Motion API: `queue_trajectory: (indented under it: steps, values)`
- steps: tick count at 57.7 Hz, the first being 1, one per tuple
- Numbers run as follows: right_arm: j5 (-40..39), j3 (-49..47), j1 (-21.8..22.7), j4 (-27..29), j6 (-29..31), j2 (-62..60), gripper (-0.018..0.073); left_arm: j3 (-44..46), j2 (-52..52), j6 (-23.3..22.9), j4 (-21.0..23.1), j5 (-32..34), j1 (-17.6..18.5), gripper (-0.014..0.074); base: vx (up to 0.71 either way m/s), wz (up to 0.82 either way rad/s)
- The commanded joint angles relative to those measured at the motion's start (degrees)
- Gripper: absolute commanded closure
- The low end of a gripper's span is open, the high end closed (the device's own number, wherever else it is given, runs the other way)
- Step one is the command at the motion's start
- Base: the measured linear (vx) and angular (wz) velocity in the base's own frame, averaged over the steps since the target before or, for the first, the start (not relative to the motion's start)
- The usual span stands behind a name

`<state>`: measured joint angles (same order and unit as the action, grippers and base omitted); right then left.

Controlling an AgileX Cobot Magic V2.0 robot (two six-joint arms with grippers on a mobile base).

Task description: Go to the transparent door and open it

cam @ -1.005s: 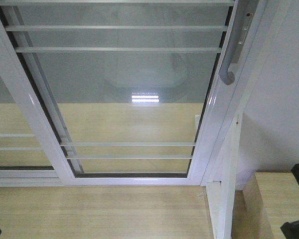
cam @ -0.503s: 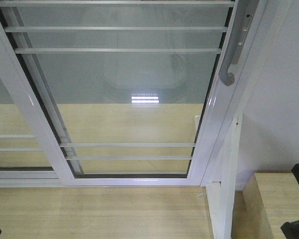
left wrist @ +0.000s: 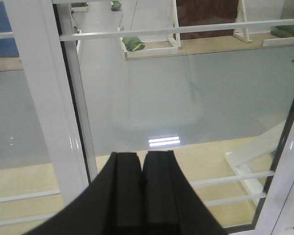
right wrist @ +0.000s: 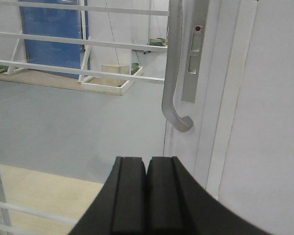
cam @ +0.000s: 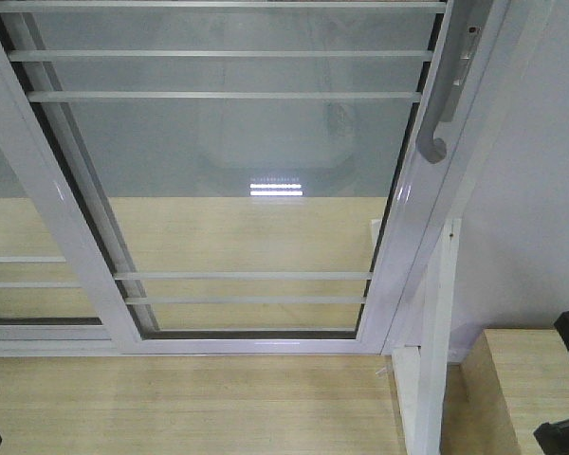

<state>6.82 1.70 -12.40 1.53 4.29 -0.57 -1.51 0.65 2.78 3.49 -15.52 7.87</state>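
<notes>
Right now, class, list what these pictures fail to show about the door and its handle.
Handle top: cut off by the upper edge, front and right wrist views.
Lock plate marking: too small, right wrist view.
Transparent door top rail: beyond the frame, every view.

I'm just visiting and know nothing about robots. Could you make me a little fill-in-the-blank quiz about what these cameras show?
The transparent door carries its curved handle on its ____ rail.
That handle is coloured ____.
The right gripper has its jaws ____, clear of the handle.
The left gripper holds ____.
Missing words: right; grey; shut; nothing.
</notes>
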Motion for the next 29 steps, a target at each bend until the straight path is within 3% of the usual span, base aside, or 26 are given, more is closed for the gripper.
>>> queue_trajectory:
  steps: [1,6,10,20,29]
  values:
    - [-4.7,0.8,0.3,0.0,0.2,-0.8,0.0559,-1.5,0.7,0.1,0.1,6.0,0.1,0.0599,0.00,0.00]
    - [-4.8,0.8,0.3,0.1,0.2,-0.8,0.0559,-1.5,0.7,-0.2,0.5,8.8,0.1,0.0599,0.00,0.00]
    - [-6.0,0.8,0.3,0.1,0.2,-0.8,0.0559,-1.4,0.7,-2.1,3.4,12.3,0.1,0.0599,0.00,0.00]
    - [-14.7,0.6,0.3,0.1,0.2,-0.8,0.0559,-1.2,0.6,-3.3,4.1,27.7,0.1,0.0599,0.00,0.00]
    - [-17.4,-2.6,0.3,1.7,0.2,-0.5,0.0559,2.4,-0.2,-3.4,4.7,28.0,0.1,0.0599,0.00,0.00]
